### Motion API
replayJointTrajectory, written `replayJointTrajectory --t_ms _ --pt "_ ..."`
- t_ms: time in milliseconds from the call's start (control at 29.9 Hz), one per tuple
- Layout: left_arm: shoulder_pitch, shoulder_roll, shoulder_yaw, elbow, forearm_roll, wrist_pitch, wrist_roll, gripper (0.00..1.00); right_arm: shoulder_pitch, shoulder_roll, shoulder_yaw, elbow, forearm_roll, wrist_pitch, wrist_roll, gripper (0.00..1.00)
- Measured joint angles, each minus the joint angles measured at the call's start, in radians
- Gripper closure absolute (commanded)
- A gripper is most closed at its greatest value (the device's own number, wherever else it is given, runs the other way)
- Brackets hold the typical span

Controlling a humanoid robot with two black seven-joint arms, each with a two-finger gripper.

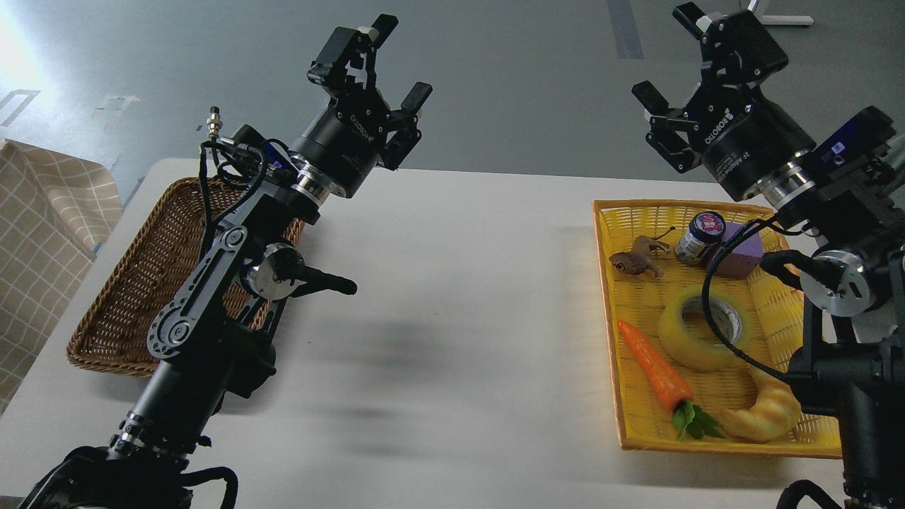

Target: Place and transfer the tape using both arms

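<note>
The tape (696, 329), a yellowish translucent roll with a grey-white core, lies flat in the yellow basket (609, 311) on the right of the white table, partly crossed by a black cable. My left gripper (397, 60) is raised high above the table's far left, open and empty. My right gripper (668, 60) is raised above the far edge of the yellow basket, also open and empty. Both arms are well above and apart from the tape.
A brown wicker basket (134, 283) sits at the left behind my left arm. The yellow basket also holds a toy carrot (654, 367), a yellow croissant toy (767, 413), a small brown animal figure (636, 260), a dark-lidded jar (700, 237) and a purple block (742, 254).
</note>
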State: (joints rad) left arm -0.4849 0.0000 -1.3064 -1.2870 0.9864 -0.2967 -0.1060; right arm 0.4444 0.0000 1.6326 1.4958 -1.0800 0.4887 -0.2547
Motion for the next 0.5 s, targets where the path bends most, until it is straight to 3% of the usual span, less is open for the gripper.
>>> replayJointTrajectory --t_ms 502 --pt "0.003 0.000 -0.001 0.000 -0.024 -0.009 -0.001 0.02 -0.006 0.000 0.000 0.005 0.001 0.000 0.000 0.00"
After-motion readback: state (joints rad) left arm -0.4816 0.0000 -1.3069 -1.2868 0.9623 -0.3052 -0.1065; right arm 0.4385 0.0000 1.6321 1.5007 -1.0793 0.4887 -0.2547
